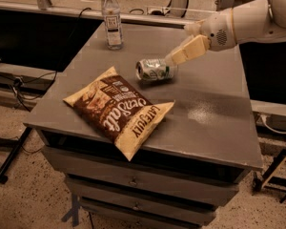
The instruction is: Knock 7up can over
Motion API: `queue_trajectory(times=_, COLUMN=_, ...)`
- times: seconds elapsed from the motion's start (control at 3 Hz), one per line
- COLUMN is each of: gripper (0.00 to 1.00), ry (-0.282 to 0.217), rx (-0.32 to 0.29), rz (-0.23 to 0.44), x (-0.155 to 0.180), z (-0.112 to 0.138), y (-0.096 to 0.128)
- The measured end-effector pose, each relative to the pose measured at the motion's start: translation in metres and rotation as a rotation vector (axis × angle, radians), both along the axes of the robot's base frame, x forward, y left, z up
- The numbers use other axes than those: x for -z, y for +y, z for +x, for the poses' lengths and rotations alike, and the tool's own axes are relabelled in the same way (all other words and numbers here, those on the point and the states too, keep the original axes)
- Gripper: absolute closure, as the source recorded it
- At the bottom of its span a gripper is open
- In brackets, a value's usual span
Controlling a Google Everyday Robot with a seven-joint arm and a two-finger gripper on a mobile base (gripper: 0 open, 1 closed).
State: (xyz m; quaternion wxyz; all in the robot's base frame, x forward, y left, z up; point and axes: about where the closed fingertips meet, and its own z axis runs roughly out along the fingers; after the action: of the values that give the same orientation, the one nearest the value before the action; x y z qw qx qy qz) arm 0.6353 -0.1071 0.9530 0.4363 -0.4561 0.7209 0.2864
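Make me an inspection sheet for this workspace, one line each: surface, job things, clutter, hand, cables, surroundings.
Surface: grey table top over drawers, with a pale scuffed patch right of centre.
Job's things: soda can lying on its side near the middle, already knocked over.
Clutter: chip bag flat at the front edge, one corner overhanging; water bottle upright at the back left.
Hand: hand low over the table at the can's right end, arm reaching in from the right.
Cables: black cables near the floor at left.
Surroundings: speckled floor.
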Motion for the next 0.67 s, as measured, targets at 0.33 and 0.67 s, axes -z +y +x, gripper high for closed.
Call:
queue_trajectory(times=0.33, gripper=0.00, ry=-0.001, rx=-0.001, rz=0.001, x=-0.001, z=0.000, y=0.000)
queue_trajectory(times=0.67, gripper=0.00, ry=-0.045, rx=0.047, rz=-0.016, x=-0.007, z=0.002, y=-0.042)
